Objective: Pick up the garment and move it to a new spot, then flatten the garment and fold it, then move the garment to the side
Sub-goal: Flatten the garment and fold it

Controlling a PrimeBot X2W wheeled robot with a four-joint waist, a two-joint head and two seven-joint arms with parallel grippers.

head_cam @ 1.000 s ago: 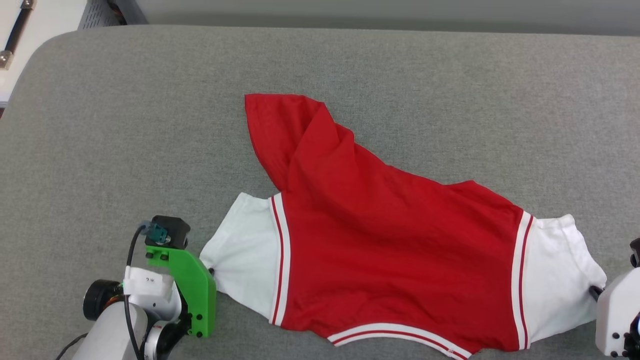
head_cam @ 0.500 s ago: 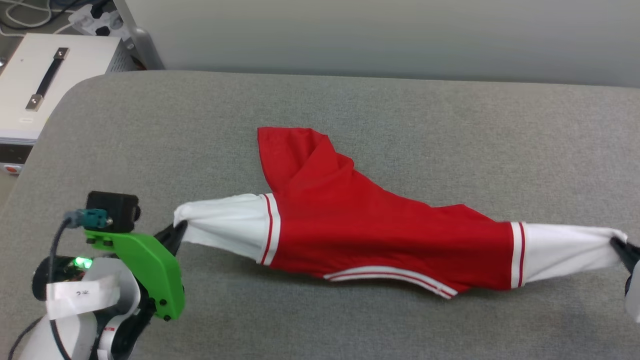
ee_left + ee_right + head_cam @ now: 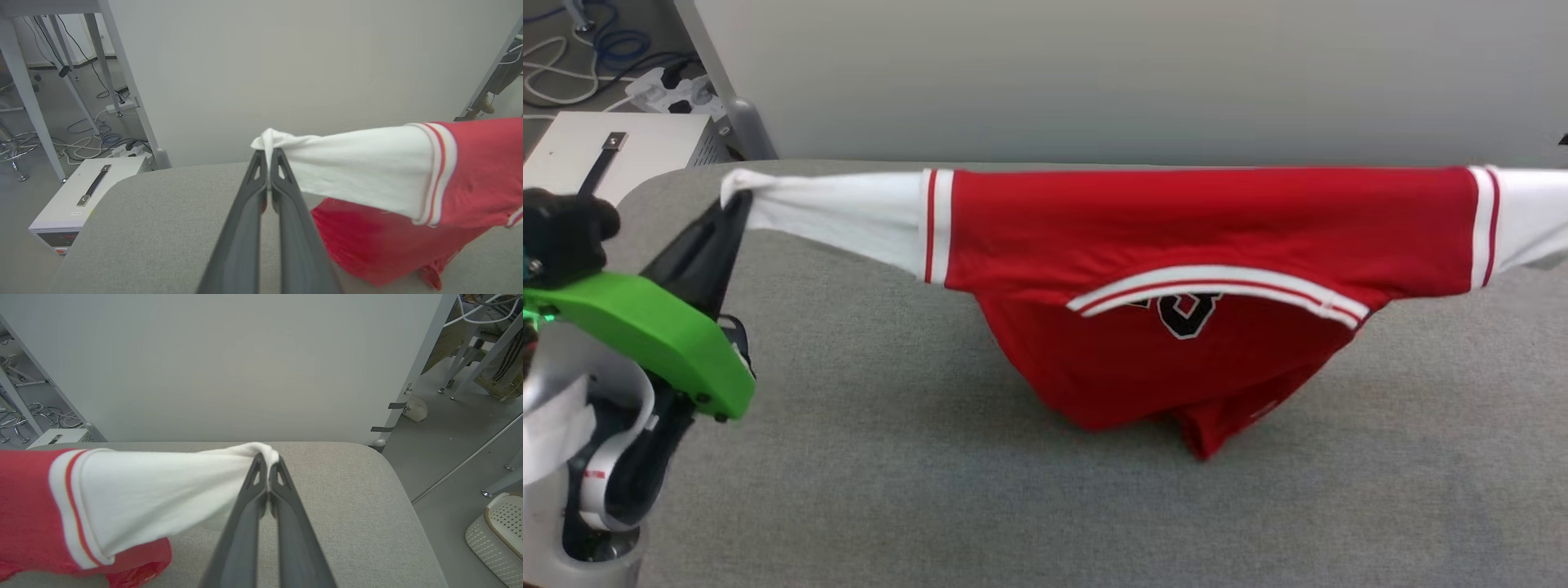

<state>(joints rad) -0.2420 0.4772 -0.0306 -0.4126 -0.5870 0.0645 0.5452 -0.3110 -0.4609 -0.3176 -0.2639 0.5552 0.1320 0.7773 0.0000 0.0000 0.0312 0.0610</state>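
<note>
Your left hand [image 3: 267, 153] and right hand [image 3: 267, 457] pinch sleeves of the garment [image 3: 1201, 220]. A white box [image 3: 645, 147] flanks the surface [image 3: 931, 490]; the print [image 3: 1188, 314] is half hidden

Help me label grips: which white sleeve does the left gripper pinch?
The red jersey's white sleeve at head view's left; the right gripper pinches the other.

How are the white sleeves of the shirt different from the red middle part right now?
The white sleeves are stretched tight sideways; the red middle sags toward the grey cushion. The left gripper and right gripper each pinch a sleeve tip; nothing grips the red middle. The sleeves are plain; the red middle shows black print. Both belong to one shirt.
</note>
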